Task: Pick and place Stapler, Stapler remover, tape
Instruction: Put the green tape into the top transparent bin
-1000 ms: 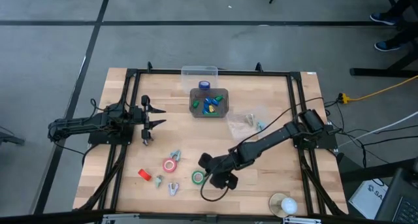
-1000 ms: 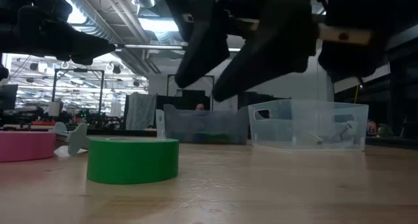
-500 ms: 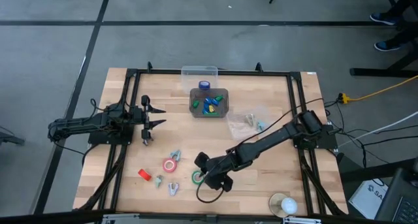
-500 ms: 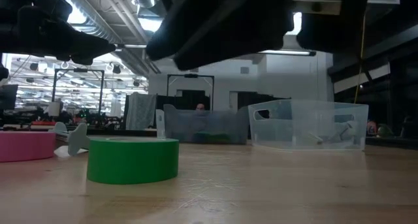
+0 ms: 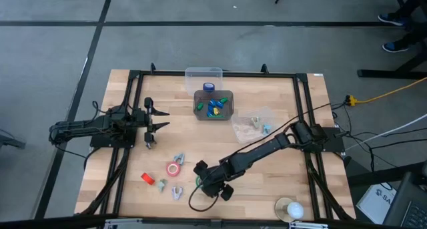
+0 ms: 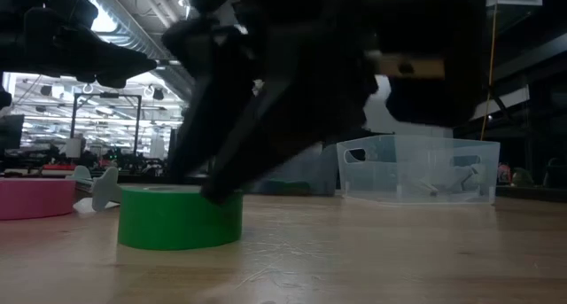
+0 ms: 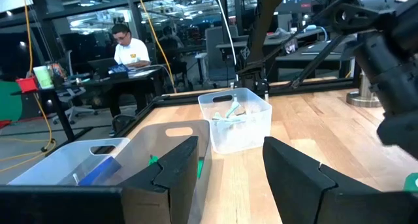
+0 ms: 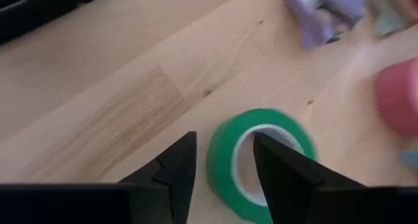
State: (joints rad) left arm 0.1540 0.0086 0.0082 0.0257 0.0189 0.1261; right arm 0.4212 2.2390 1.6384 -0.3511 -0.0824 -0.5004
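The green tape roll (image 8: 274, 117) lies flat on the wood near the table's near edge (image 6: 180, 217). My right gripper (image 8: 223, 145) is low over it, open: one finger stands over the roll's hole, the other outside its wall. In the high view the gripper (image 5: 202, 180) covers most of the roll. The pink tape roll (image 5: 173, 168) lies flat just to its left, with pale stapler removers (image 5: 179, 160) and a small red thing (image 5: 148, 178), perhaps the stapler, nearby. My left gripper (image 5: 155, 121) waits open at the table's left side. My right gripper comes at the green roll slanting down from the table's right side. Its fingers straddle the wall (image 8: 222, 160) of the ring on the side nearest the wrist camera. Whether they touch it, I cannot tell. The roll lies flat on the table.
Toward the far edge stand a clear bin (image 5: 203, 74) with a blue roll, a grey bin (image 5: 213, 104) of small coloured pieces, and a clear bin (image 5: 250, 125) holding removers. A white round thing (image 5: 290, 208) sits at the near right corner. A person sits beyond the table.
My right gripper has moved toward the table's left edge and come down, from beside the green roll to low over it, its fingers now on either side of the roll's wall. The roll has stayed where it was.
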